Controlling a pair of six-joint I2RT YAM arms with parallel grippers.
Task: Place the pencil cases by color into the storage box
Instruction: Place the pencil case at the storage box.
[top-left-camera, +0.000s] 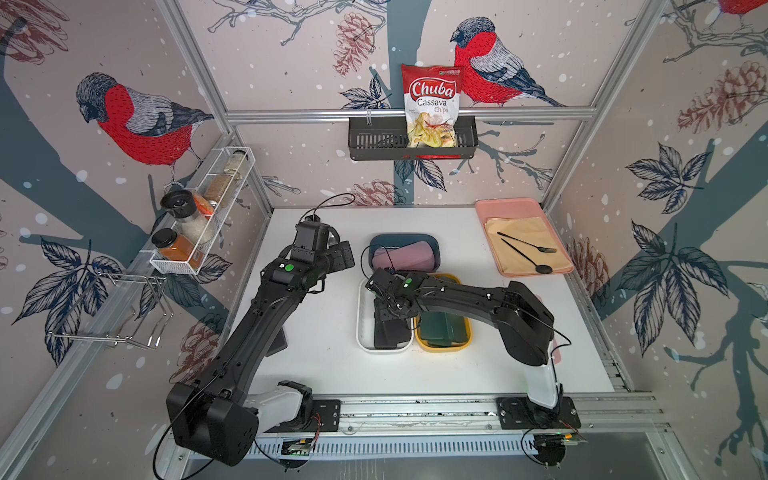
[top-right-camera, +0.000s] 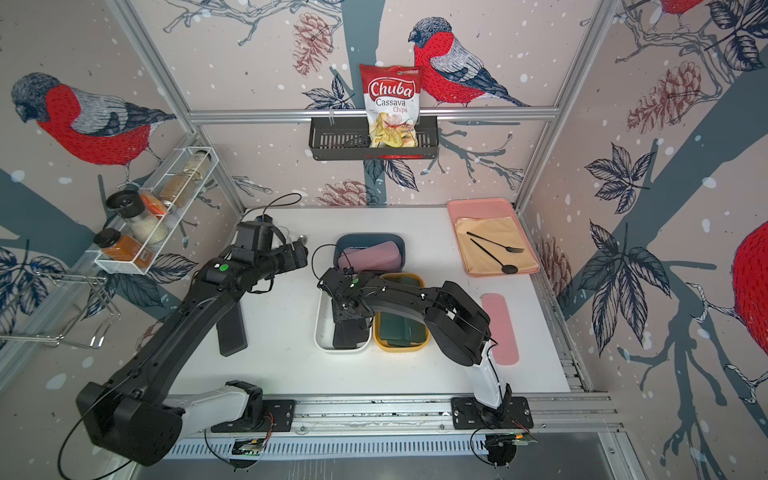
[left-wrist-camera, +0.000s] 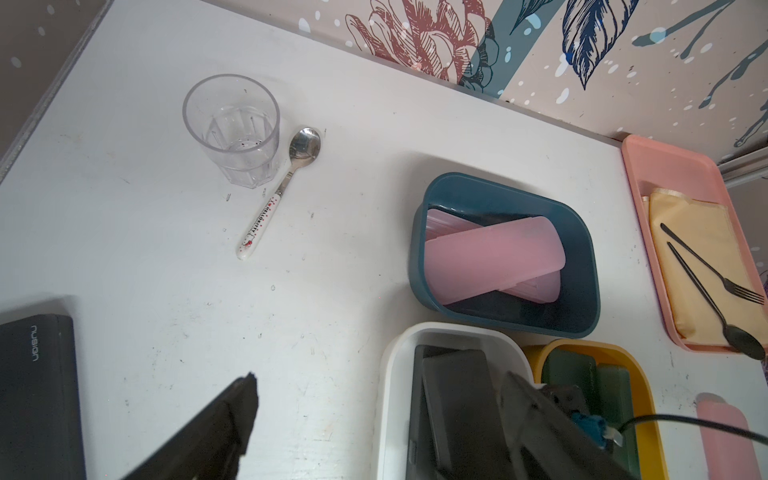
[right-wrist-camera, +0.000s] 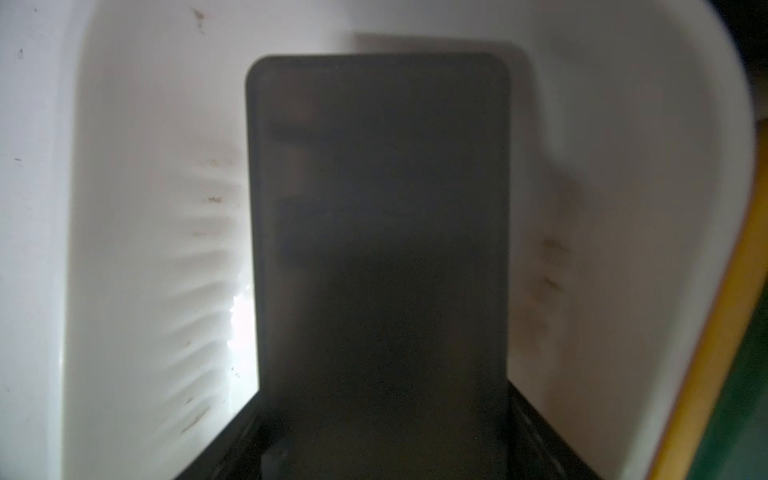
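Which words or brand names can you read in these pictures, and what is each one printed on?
"Chuba Cassava Chips": chip bag.
"nusign": black pencil case on the table.
"HELLOKITTY": spoon handle.
Too small or blurred to read: the green mark at the bag's top, and the labels on the spice jars.

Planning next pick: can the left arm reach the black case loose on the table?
Probably yes. The black case lies flat on bare table beneath the left arm, nothing on it; its jaws stand open and empty, though it must fold back toward its base.
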